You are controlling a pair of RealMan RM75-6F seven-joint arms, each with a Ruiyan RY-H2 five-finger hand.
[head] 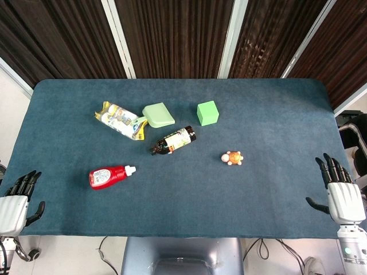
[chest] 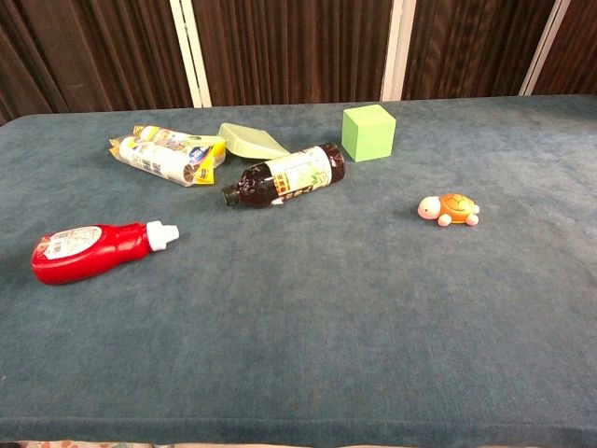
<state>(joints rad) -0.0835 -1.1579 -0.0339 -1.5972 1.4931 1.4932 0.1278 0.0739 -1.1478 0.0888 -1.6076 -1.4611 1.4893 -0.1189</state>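
Observation:
My left hand hovers at the table's front left corner, open and holding nothing. My right hand is at the front right edge, fingers spread and holding nothing. Neither hand shows in the chest view. Nearest the left hand lies a red bottle on its side. An orange toy turtle sits nearest the right hand. A dark bottle lies in the middle.
A green cube, a pale green dustpan-like scoop and a yellow snack packet lie toward the back of the blue-covered table. Dark curtains hang behind.

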